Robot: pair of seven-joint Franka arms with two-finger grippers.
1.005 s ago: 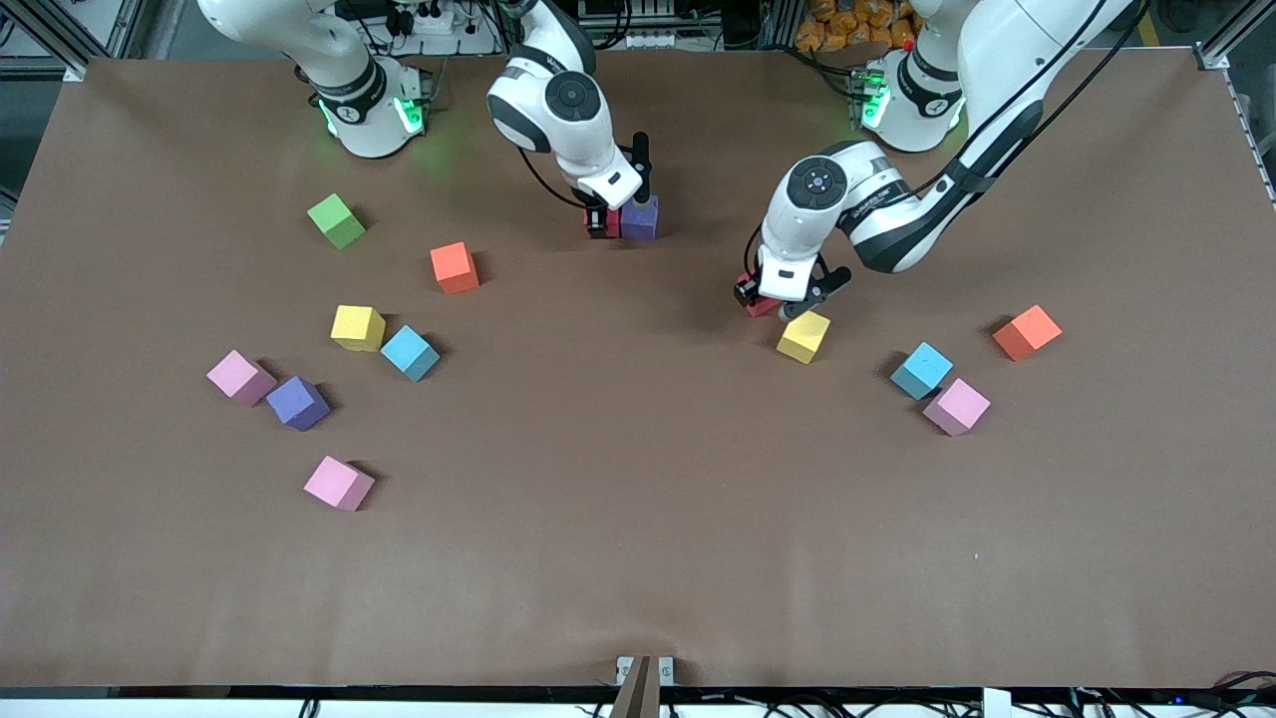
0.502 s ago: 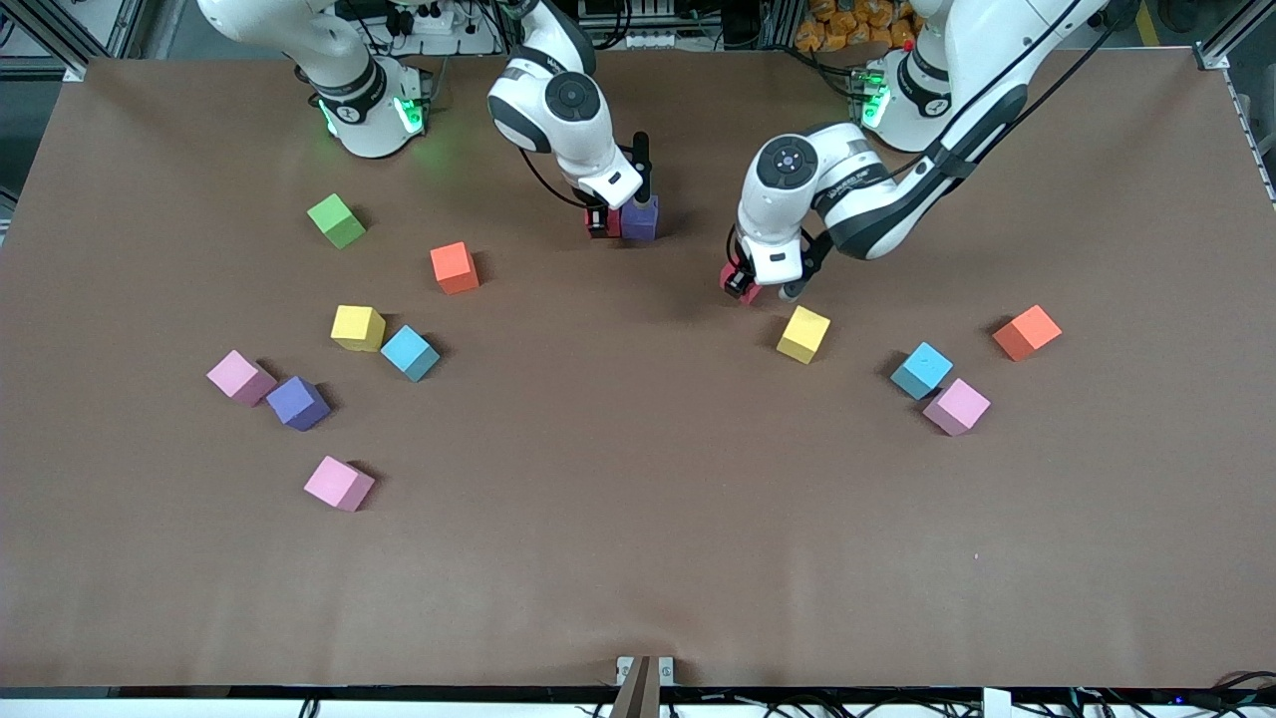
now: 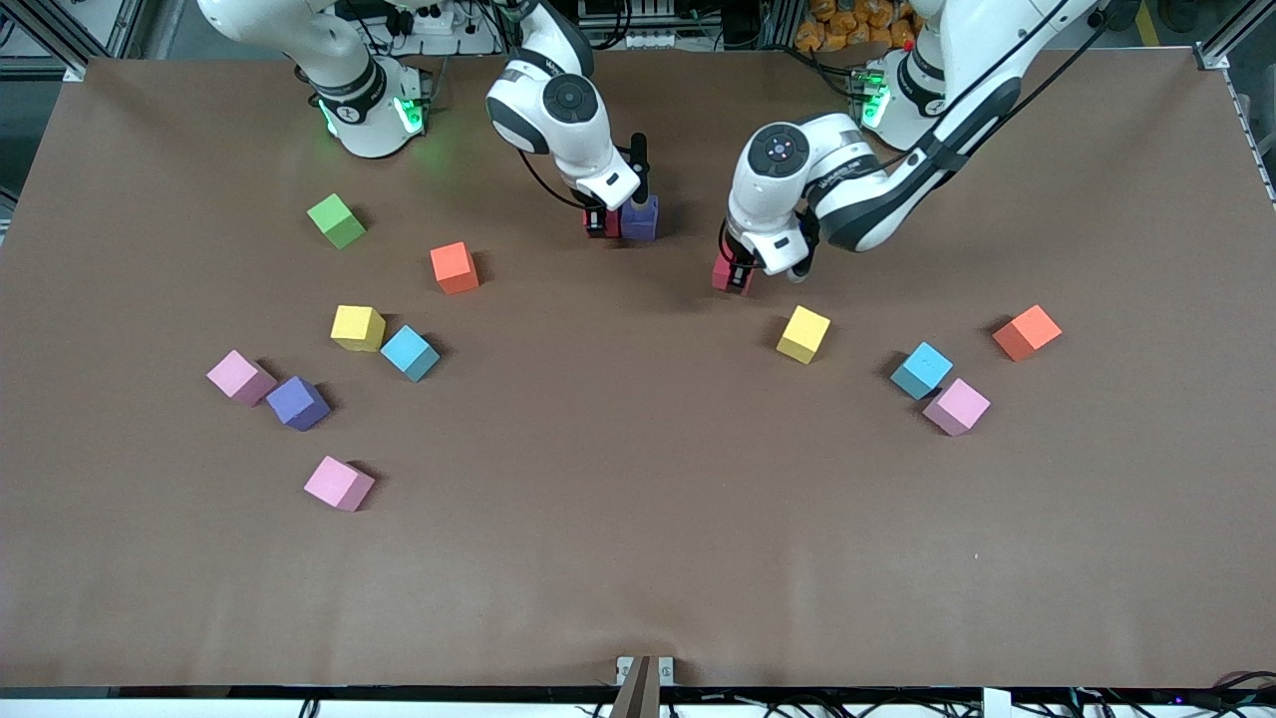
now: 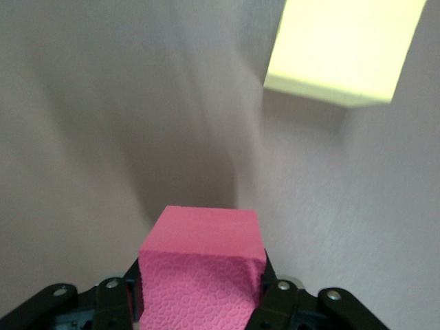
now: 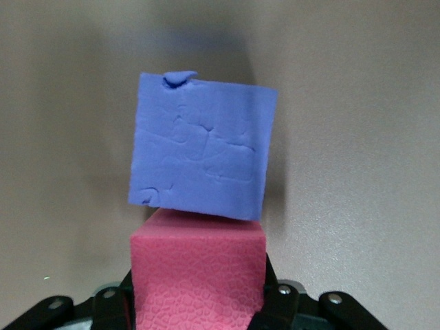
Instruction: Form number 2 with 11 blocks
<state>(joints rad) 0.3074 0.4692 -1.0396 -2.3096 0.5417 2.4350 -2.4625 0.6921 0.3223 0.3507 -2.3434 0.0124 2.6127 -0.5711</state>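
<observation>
My right gripper is shut on a red block set down against a purple block on the table near the arms' bases. The right wrist view shows that red block in the gripper, touching the purple block. My left gripper is shut on a second red block, low over the table between the purple block and a yellow block. The left wrist view shows the held block in the gripper and the yellow block farther off.
Loose blocks toward the left arm's end: light blue, pink, orange. Toward the right arm's end: green cube, orange, yellow, light blue, pink, purple, pink.
My left gripper has carried its red block away from the yellow block, toward the purple block and the arms' bases. My right gripper has stayed put on its red block.
</observation>
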